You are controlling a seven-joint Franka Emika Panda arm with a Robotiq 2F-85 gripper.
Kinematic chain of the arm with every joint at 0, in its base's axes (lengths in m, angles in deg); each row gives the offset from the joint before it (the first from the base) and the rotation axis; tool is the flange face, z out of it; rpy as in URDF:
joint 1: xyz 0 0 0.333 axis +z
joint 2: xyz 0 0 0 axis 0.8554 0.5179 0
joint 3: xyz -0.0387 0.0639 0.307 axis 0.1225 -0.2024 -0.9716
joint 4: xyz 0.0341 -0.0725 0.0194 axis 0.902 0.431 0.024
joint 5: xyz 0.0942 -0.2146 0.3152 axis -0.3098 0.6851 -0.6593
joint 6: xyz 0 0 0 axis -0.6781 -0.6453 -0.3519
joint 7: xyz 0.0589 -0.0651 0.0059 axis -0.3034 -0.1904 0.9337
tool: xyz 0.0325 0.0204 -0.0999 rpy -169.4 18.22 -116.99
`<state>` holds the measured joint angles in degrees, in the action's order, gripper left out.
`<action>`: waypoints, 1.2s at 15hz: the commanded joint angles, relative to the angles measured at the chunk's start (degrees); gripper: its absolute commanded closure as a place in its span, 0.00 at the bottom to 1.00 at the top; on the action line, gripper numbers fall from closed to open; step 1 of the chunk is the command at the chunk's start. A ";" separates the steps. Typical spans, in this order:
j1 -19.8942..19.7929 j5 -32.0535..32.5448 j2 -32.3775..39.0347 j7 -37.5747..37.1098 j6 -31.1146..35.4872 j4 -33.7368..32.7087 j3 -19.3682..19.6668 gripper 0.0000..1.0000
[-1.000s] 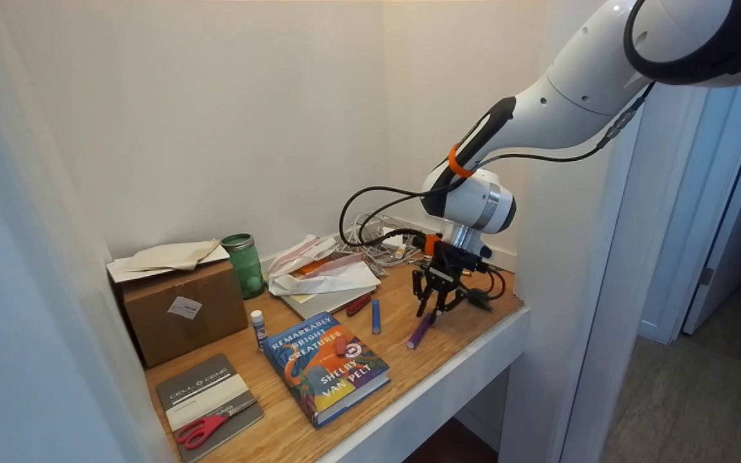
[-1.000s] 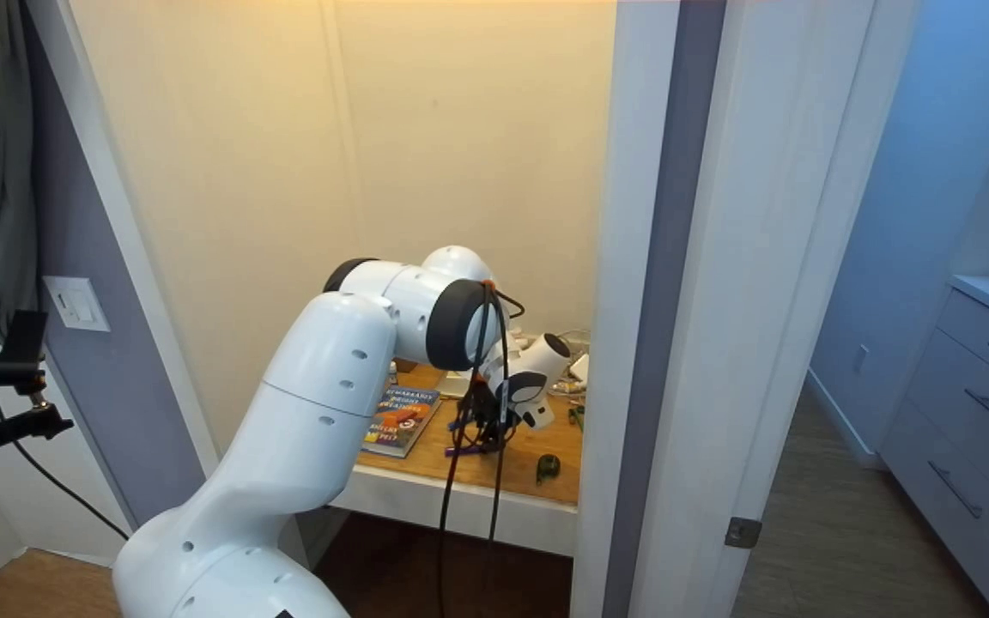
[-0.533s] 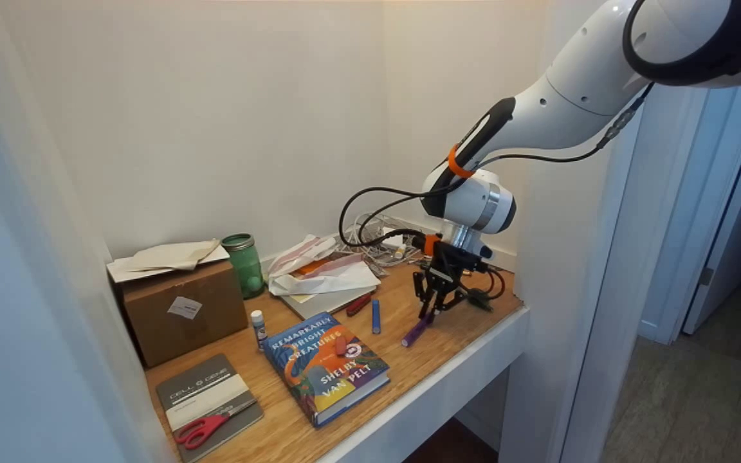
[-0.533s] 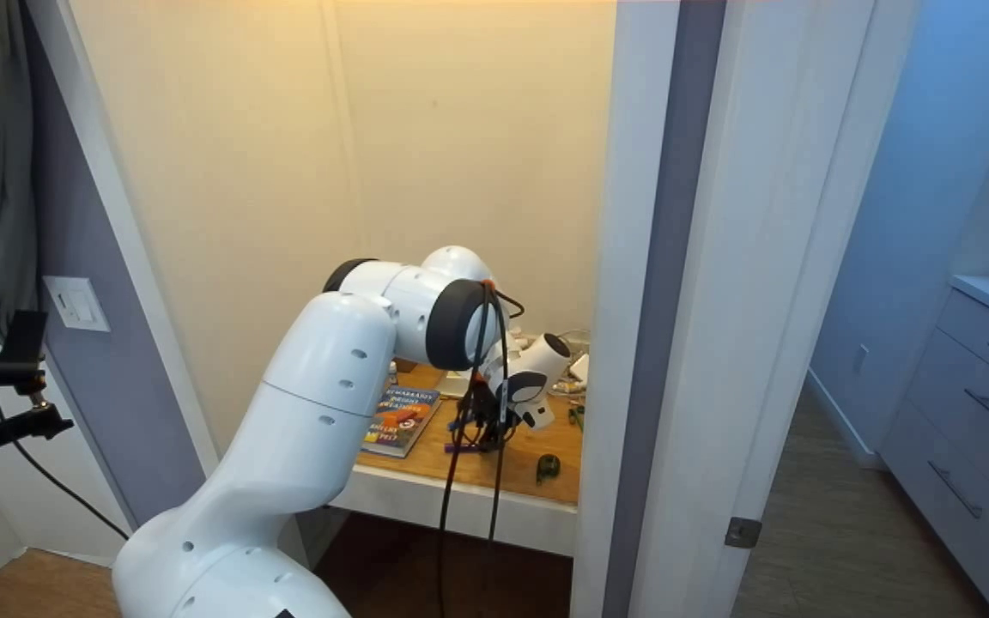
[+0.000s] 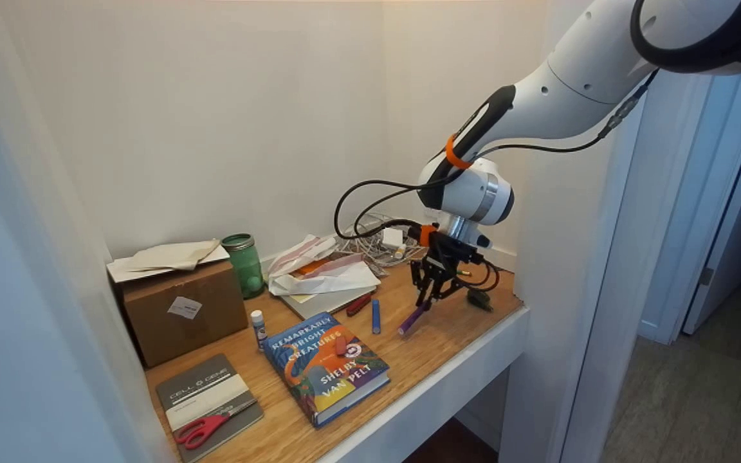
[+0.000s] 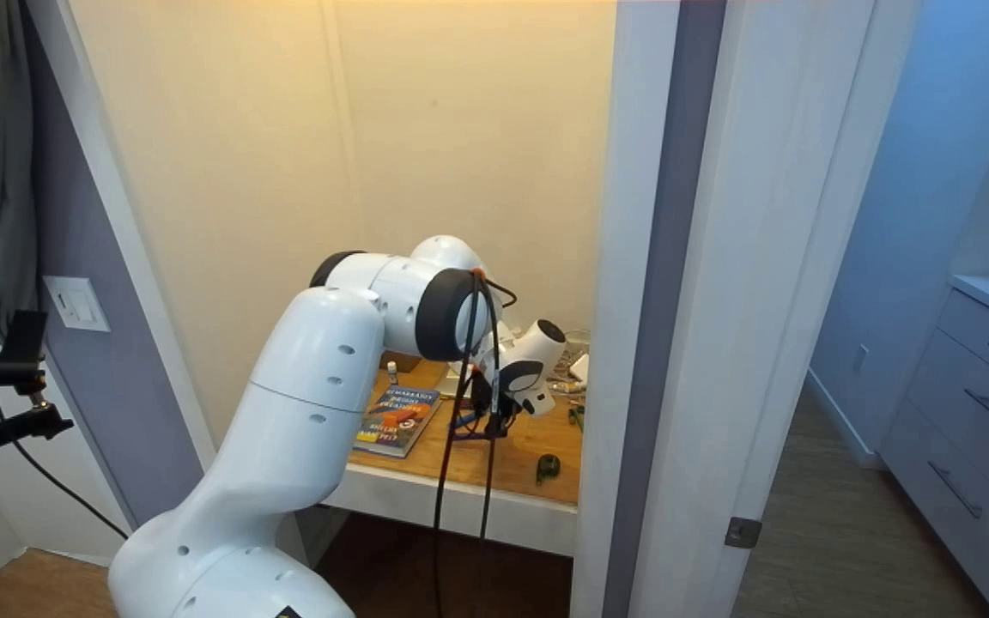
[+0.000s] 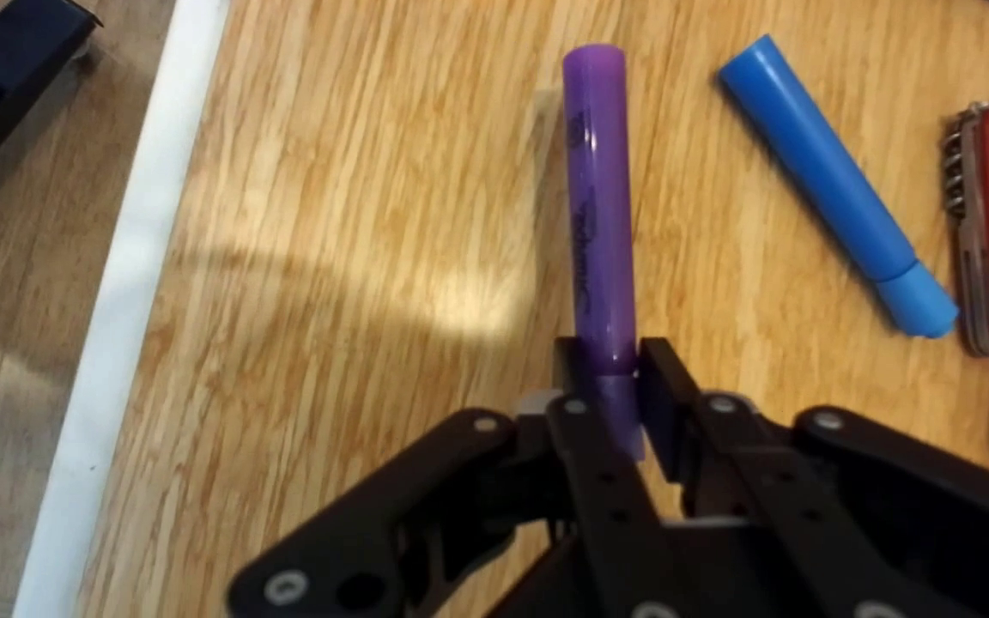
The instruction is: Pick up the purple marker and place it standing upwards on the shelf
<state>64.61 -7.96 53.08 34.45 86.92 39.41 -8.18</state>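
The purple marker [image 5: 413,319] is a short purple stick. My gripper [image 5: 424,305] is shut on it near its capped end. In the wrist view the marker [image 7: 602,206] points away from the gripper [image 7: 608,356], its cap between the two finger pads [image 7: 664,386]. The marker lies roughly flat, a little tilted, and appears slightly above the shelf [image 5: 451,337], with its shadow to one side. The light-brown shelf with its white front edge also shows in the other views [image 6: 516,472] [image 7: 331,412]. In an exterior view the arm's cables partly hide the gripper [image 6: 494,425].
A blue marker [image 5: 375,317] and a red pocket knife [image 5: 358,304] lie beside the gripper. A book [image 5: 325,370], a glue stick [image 5: 259,329], a notebook [image 5: 206,399] with red scissors [image 5: 198,431], and a box [image 5: 184,315] stand farther along. A dark green object [image 5: 478,299] lies near the side wall.
The gripper's fingers have closed on the purple marker. The gripper and arm have then risen a little, lifting the marker off the shelf. The other objects have not moved.
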 commanded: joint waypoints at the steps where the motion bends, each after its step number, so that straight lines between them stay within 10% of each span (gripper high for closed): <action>1: 2.52 2.89 -4.33 -3.81 3.94 4.12 1.55 0.96; 18: 16.05 25.84 -13.12 -27.41 24.29 17.68 11.91 0.96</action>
<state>76.96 12.53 43.18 13.59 109.38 53.44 0.10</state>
